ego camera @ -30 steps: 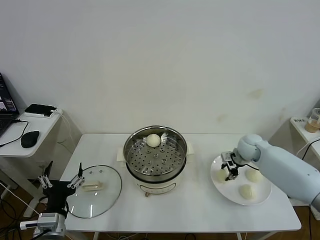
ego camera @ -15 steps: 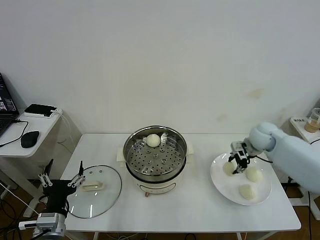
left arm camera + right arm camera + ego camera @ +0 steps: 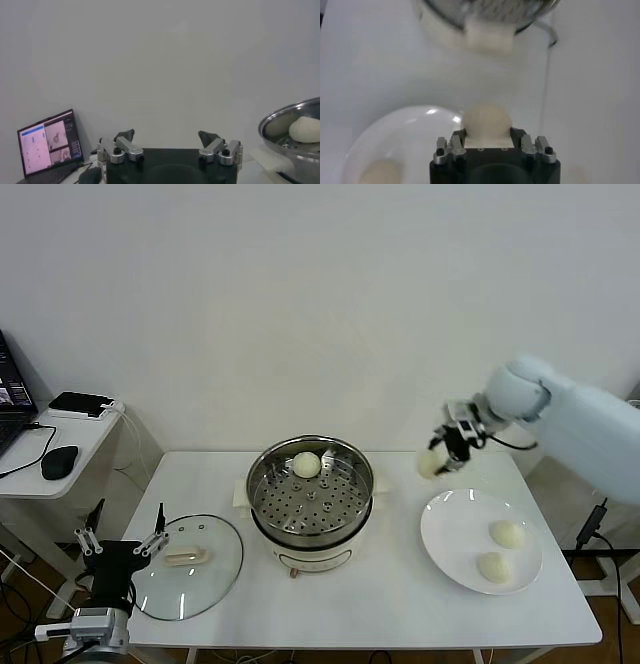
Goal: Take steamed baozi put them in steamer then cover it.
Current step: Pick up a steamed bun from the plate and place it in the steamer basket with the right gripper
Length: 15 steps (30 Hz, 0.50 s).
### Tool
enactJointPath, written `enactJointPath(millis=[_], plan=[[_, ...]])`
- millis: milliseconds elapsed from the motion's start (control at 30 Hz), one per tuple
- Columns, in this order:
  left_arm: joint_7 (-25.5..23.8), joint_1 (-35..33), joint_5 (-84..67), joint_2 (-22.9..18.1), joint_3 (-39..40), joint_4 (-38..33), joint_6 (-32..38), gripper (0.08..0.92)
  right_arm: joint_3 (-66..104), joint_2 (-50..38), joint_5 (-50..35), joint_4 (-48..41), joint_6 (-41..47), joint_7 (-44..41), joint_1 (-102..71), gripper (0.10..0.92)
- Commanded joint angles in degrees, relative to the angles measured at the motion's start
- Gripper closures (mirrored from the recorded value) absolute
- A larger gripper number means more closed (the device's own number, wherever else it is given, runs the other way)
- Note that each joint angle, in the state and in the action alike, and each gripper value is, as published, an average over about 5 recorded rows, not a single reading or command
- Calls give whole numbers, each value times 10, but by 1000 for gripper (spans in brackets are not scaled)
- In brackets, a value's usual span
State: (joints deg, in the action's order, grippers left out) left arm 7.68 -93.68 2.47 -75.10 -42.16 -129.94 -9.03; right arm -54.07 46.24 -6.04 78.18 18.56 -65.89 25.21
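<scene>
My right gripper (image 3: pixel 443 452) is shut on a cream-white baozi (image 3: pixel 431 463) and holds it in the air, above the table between the steamer (image 3: pixel 311 496) and the white plate (image 3: pixel 452 542). The right wrist view shows that baozi (image 3: pixel 486 121) clamped between the fingers. One baozi (image 3: pixel 307 464) lies on the steamer's perforated tray at the back. Two more baozi (image 3: pixel 507 533) rest on the plate. The glass cover (image 3: pixel 190 564) lies flat on the table at the left. Beside the cover, at the table's front left corner, my left gripper (image 3: pixel 120 534) stands open and empty.
A side desk at the far left carries a laptop (image 3: pixel 12 399), a mouse (image 3: pixel 59 461) and a small black box (image 3: pixel 82 404). A cup (image 3: pixel 630 424) stands on a shelf at the far right. The wall runs close behind the table.
My right gripper has lifted a baozi off the plate and carried it up and back toward the steamer. Two baozi are left on the plate. The left arm has barely moved.
</scene>
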Motion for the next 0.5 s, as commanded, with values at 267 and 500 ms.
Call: enactJointPath(millis=[267,500], plan=[[0,6,-2,2,-8,3,-1,177,-51,236,-129,-71,47,40,57,440],[0,5,-1,-2,-9,-1,-1,177,-68,295,-147,-98,69,57,13,440]])
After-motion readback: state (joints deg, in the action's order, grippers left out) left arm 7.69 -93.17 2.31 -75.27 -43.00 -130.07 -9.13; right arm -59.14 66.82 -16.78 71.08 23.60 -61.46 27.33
